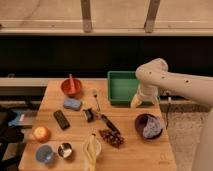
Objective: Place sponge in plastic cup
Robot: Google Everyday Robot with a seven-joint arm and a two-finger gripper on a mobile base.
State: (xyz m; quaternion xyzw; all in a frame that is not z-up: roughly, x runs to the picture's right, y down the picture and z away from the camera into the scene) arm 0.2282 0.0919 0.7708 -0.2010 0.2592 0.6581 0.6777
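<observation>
Pincer wide, empty, near the table's back right corner.
Sponge well apart; metal cup just beside plastic cup invites a wrong drop.

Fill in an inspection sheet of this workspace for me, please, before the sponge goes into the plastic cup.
Surface: wooden table, crowded with items.
Job's things: sponge lies flat on the left half, untouched; plastic cup stands at the front left corner, beside the metal cup.
Clutter: red bowl, black bar, orange, banana, green bin, dark bowl, and utensils in the middle.
Grippers: gripper is open and empty at the green bin's front right corner, far from the sponge.
Cables: what looks like a thin dark cable hangs off the table's right edge.
Surroundings: dark wall behind; no people seen.
</observation>
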